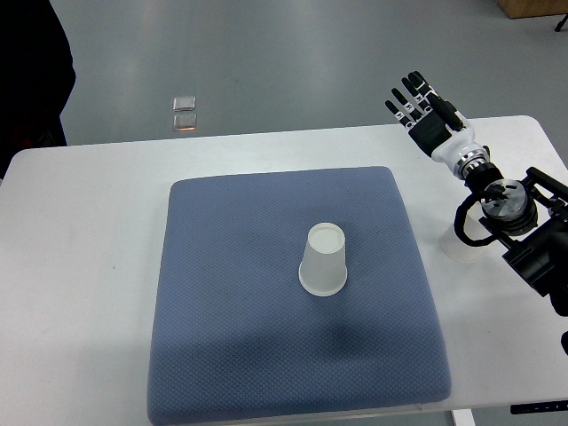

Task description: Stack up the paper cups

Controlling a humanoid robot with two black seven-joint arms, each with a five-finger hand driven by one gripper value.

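On the blue mat (231,266), one paper cup (323,259) is sitting upside down near its middle. Right hand (428,114) is hovering past the table's (80,231) far right edge, fingers spread, gripping nothing.

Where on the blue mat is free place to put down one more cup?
The blue mat holds only one upside-down paper cup, slightly right of centre. Its whole left half, near strip and far strip are bare. The white table left of the mat is bare too. The right table edge is crowded: the right hand, its arm and another cup beneath it.
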